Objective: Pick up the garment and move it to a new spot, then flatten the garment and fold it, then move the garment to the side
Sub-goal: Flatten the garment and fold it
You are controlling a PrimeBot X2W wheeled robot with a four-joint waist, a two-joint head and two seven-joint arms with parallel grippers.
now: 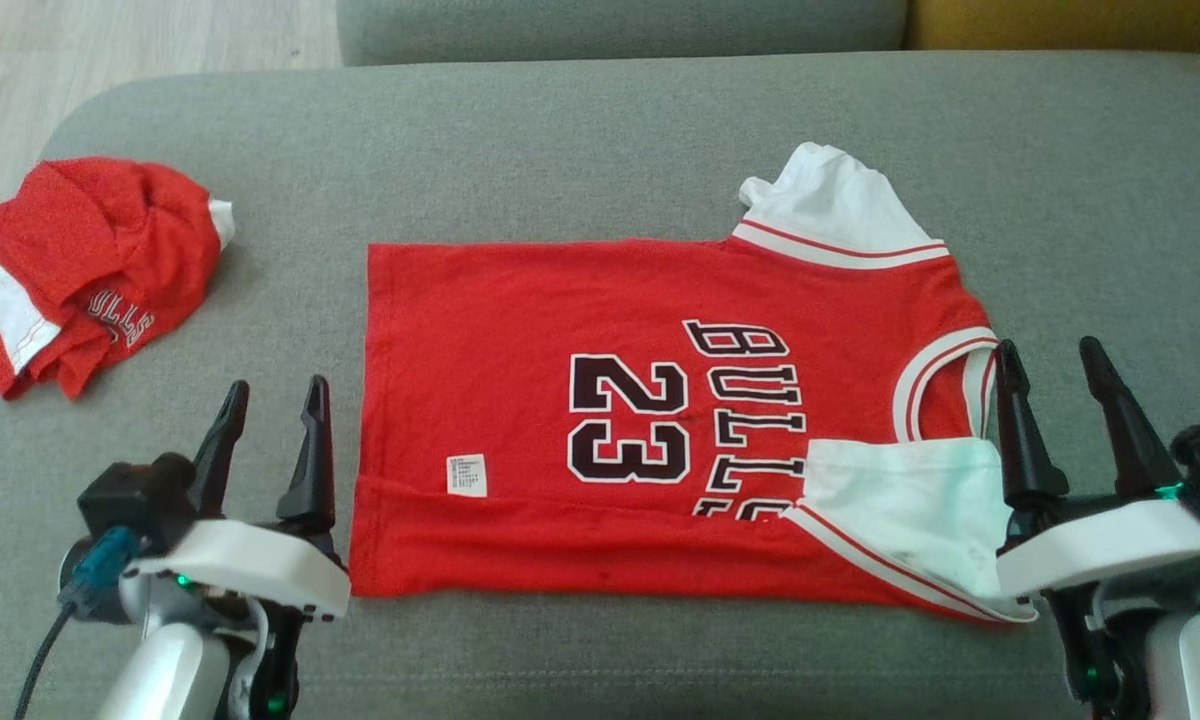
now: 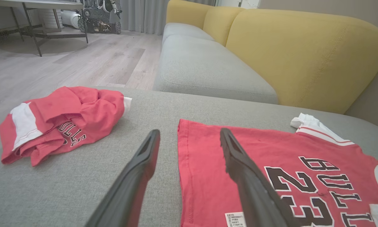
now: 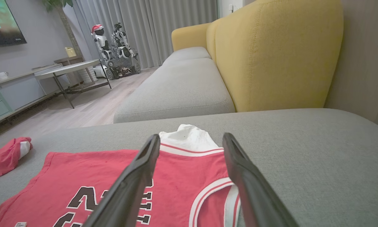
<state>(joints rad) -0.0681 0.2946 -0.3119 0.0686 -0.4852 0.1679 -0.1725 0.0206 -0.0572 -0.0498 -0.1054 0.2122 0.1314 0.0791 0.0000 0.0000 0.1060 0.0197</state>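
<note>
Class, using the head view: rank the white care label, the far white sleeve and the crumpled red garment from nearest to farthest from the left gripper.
From the left gripper:
1. White care label, just to its right on the flat jersey.
2. Crumpled red garment, up-left.
3. Far white sleeve, far right.

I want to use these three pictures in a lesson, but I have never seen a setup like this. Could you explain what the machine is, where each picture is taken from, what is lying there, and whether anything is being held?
This is a wheeled robot with two arms, each ending in a hand with two long dark fingers. The head view looks down from a camera on its head: the left hand is at lower left, the right hand at lower right. The other two pictures come from cameras on the wrists, looking along each hand's fingers.

On the grey sofa cushion lies a red jersey marked BULLS 23, spread out with its near edge and white sleeve folded over. A second crumpled red garment sits to the left.

Both hands are open and hold nothing.
</note>
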